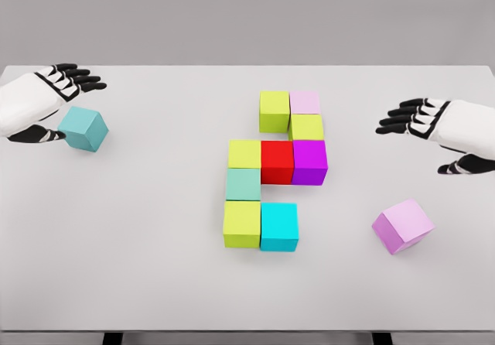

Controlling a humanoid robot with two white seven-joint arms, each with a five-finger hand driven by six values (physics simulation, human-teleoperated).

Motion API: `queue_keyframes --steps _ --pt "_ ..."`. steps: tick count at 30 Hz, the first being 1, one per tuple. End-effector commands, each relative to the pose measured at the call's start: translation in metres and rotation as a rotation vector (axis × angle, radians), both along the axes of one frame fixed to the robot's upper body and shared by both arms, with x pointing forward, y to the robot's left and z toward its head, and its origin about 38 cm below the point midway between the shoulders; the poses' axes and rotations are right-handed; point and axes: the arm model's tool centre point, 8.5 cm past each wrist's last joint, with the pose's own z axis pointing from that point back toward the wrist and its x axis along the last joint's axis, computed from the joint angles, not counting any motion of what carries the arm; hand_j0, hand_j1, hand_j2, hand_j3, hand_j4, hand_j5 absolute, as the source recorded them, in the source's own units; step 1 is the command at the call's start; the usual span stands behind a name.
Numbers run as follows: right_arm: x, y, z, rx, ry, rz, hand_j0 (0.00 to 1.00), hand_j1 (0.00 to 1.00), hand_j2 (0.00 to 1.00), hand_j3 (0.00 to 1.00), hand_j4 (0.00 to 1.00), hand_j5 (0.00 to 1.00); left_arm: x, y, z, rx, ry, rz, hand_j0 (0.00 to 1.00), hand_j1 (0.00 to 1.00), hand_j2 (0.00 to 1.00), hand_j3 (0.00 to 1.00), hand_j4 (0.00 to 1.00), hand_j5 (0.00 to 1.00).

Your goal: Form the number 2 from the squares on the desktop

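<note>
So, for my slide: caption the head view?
Nine cubes partly form a 2; teal cube by left hand, pink cube loose.

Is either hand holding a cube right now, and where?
No: the left hand is at the teal cube. The right hand is open, holding nothing.

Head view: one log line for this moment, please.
left hand: open, touching teal cube | right hand: open, empty | block figure: mid-table, partly built | pink cube: loose, front right

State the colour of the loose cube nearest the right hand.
Light purple cube, seen in the head view.
</note>
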Motion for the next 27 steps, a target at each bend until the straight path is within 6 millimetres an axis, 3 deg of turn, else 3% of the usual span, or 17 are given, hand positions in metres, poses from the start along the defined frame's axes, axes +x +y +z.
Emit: queue_keyframes --steps 1,4,5,8,13,16,17,23,27 --pt "-0.001 -0.001 -0.002 -0.003 0.005 -0.003 1.0 1.0 1.0 1.0 1.0 1.0 0.0 0.002 0.0 0.001 0.002 0.004 1.0 1.0 1.0 1.0 1.0 1.0" --pt "0.002 -0.002 0.011 0.027 -0.016 -0.011 1.0 1.0 1.0 1.0 1.0 1.0 0.001 0.004 0.001 0.003 0.001 0.009 1.0 1.0 1.0 1.0 1.0 1.0" --pt "0.001 0.0 0.005 0.025 0.001 -0.007 1.0 1.0 1.0 1.0 1.0 1.0 0.001 0.004 0.0 0.003 0.003 0.01 1.0 1.0 1.0 1.0 1.0 1.0" --pt "0.006 0.001 0.016 -0.074 -0.063 0.017 1.0 1.0 1.0 1.0 1.0 1.0 0.002 0.003 -0.005 0.015 0.018 0.007 1.0 1.0 1.0 1.0 1.0 1.0" --pt "-0.003 -0.001 -0.018 -0.223 0.041 0.048 1.0 1.0 1.0 1.0 1.0 1.0 0.016 -0.008 -0.022 0.104 0.069 -0.027 1.0 1.0 1.0 1.0 1.0 1.0" --pt "-0.004 0.002 -0.026 -0.239 0.069 0.064 1.0 1.0 1.0 1.0 1.0 1.0 0.02 -0.01 -0.026 0.133 0.084 -0.034 1.0 1.0 1.0 1.0 1.0 1.0" --pt "-0.007 0.005 -0.038 -0.242 0.103 0.079 1.0 1.0 1.0 1.0 1.0 1.0 0.022 -0.014 -0.026 0.144 0.086 -0.047 1.0 1.0 1.0 1.0 1.0 1.0" --pt "-0.015 0.005 -0.057 -0.295 0.156 0.103 1.0 1.0 1.0 1.0 1.0 1.0 0.038 -0.008 -0.023 0.183 0.123 -0.04 1.0 1.0 1.0 1.0 1.0 1.0" --pt "-0.016 0.003 -0.059 -0.308 0.156 0.104 1.0 1.0 1.0 1.0 1.0 1.0 0.04 -0.002 -0.029 0.16 0.185 -0.025 1.0 1.0 1.0 1.0 1.0 1.0"
